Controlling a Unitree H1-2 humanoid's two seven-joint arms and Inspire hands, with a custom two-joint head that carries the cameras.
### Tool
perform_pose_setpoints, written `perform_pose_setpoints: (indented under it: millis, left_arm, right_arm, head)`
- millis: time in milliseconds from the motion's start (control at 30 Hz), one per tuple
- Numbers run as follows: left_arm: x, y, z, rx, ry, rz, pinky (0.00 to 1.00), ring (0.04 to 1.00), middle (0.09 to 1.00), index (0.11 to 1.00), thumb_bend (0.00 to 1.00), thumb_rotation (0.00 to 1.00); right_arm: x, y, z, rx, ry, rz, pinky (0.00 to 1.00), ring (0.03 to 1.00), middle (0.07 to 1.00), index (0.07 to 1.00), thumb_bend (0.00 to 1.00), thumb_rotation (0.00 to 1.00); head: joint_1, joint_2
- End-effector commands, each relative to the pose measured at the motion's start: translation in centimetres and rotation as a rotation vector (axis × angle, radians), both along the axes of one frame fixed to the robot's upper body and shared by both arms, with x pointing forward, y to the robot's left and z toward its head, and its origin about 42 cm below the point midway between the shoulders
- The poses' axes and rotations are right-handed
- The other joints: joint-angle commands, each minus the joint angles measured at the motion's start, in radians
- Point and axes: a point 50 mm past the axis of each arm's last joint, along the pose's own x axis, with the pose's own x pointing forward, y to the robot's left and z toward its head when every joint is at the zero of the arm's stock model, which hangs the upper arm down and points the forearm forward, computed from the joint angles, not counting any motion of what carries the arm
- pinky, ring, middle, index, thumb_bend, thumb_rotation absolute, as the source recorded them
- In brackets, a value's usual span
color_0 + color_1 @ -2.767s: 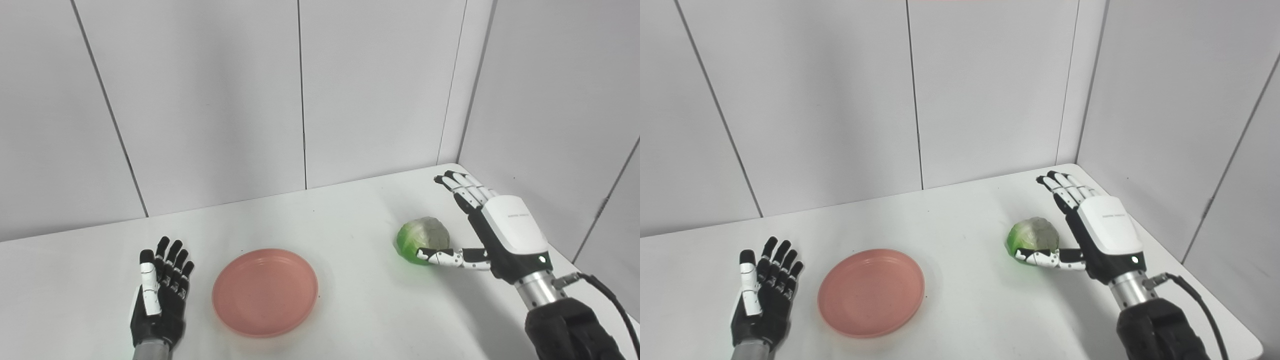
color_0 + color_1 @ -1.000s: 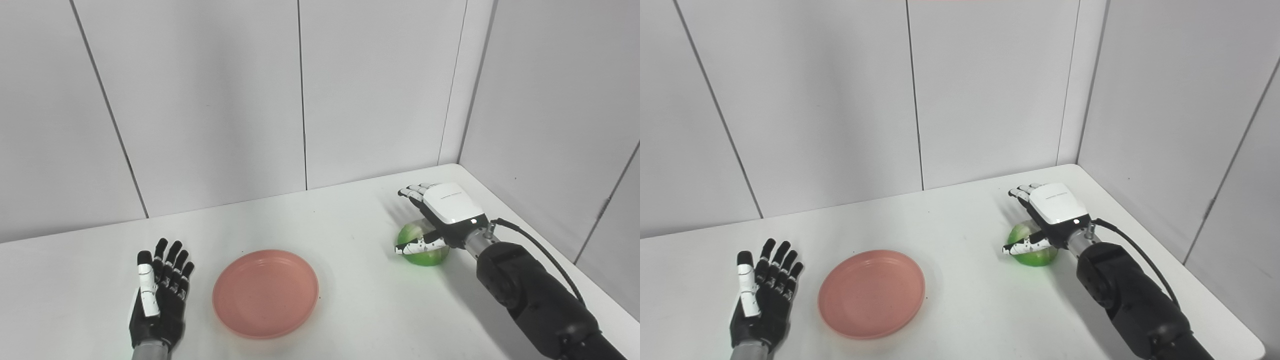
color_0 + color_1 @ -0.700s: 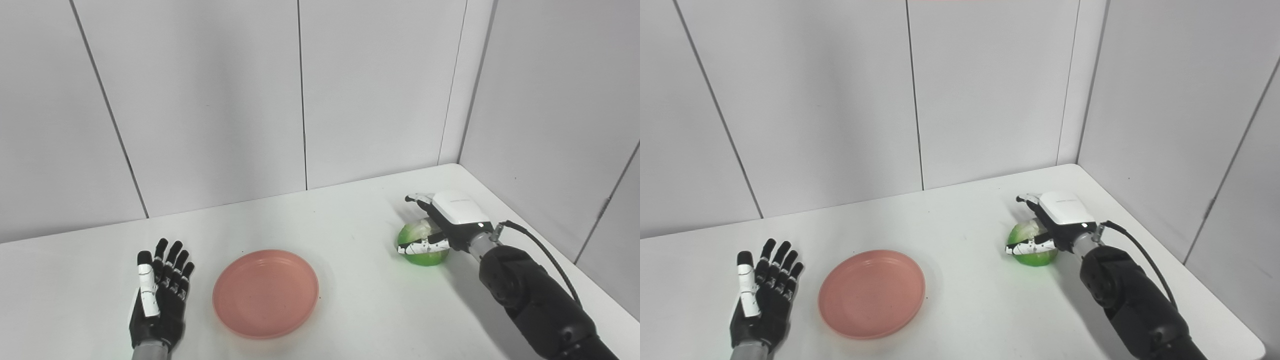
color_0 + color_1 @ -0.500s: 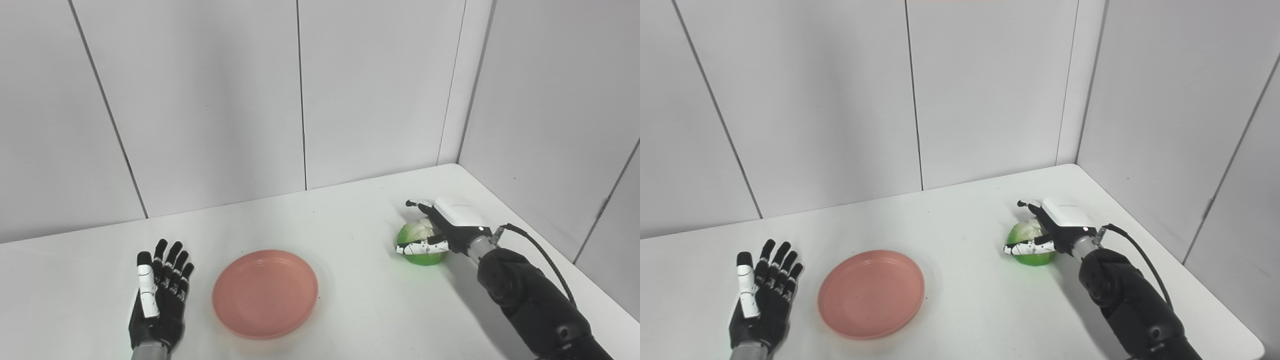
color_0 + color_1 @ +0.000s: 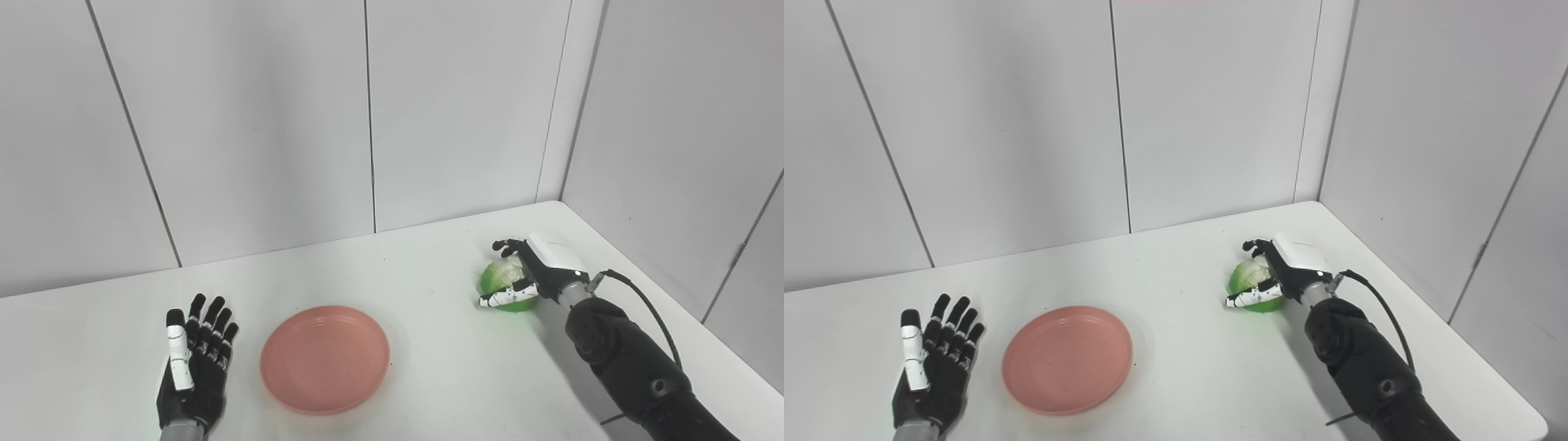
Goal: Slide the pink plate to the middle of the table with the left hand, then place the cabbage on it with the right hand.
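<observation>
On the white counter (image 5: pixel 429 269), the cabbage (image 5: pixel 501 282) at right of frame has been reached from above by the right robot hand (image 5: pixel 531 272), so gripping appears next, while the plate (image 5: pixel 325 359) lies at lower centre beside the open, idle left robot hand (image 5: pixel 193 361).

On the table (image 5: pixel 429 367), the plate (image 5: pixel 325 359) is flanked by the left hand (image 5: pixel 195 376) and, well apart at right, the cabbage (image 5: pixel 503 283).
</observation>
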Motion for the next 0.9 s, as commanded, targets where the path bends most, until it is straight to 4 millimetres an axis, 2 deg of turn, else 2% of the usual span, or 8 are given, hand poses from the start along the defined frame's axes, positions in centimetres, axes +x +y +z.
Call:
perform_pose_setpoints:
  millis: [0,100,300,500,533,600,733,867]
  left_arm:
    - [-1.39,0.32,-2.74,0.001,0.132,-0.015,1.00,0.993,0.954,1.000,0.88,0.85]
    - [-1.41,0.36,-2.79,0.003,0.134,-0.015,1.00,0.990,0.949,1.000,0.87,0.85]
    - [-1.38,0.29,-2.88,-0.006,0.139,-0.017,1.00,0.987,0.939,1.000,0.87,0.84]
    - [-1.39,0.25,-2.85,-0.013,0.142,-0.022,1.00,0.987,0.929,0.999,0.89,0.83]
    - [-1.39,0.24,-2.83,-0.014,0.142,-0.021,1.00,0.987,0.928,0.997,0.89,0.83]
    - [-1.38,0.25,-2.82,-0.011,0.141,-0.020,1.00,0.986,0.927,0.994,0.89,0.83]
    - [-1.31,0.32,-2.84,-0.006,0.141,-0.021,1.00,0.986,0.935,0.998,0.89,0.83]
    - [-1.28,0.29,-2.79,-0.002,0.140,-0.024,1.00,0.984,0.934,0.998,0.88,0.84]
  right_arm:
    - [-0.39,0.28,-1.89,0.002,0.087,0.022,0.47,0.585,0.672,0.752,0.86,0.39]
    - [-0.30,0.33,-2.14,0.004,0.107,0.036,0.39,0.466,0.546,0.722,0.83,0.33]
    - [-0.28,0.29,-2.17,-0.009,0.113,0.051,0.31,0.382,0.469,0.637,0.81,0.26]
    - [-0.38,0.24,-1.89,-0.016,0.131,0.043,0.35,0.421,0.497,0.637,0.81,0.16]
    - [-0.41,0.25,-1.90,-0.015,0.131,0.042,0.35,0.423,0.490,0.629,0.69,0.08]
    - [-0.44,0.27,-1.96,-0.014,0.127,0.043,0.35,0.419,0.483,0.610,0.59,0.01]
    - [-0.35,0.37,-2.19,-0.010,0.135,0.037,0.26,0.332,0.471,0.505,0.54,0.00]
    - [-0.36,0.40,-2.04,0.014,0.123,0.036,0.22,0.292,0.419,0.506,0.53,0.00]
  head:
    - [0.002,0.002]
    - [0.002,0.002]
    - [0.002,0.002]
    - [0.009,0.009]
    - [0.009,0.009]
    - [0.009,0.009]
    - [0.009,0.008]
    - [0.009,0.008]
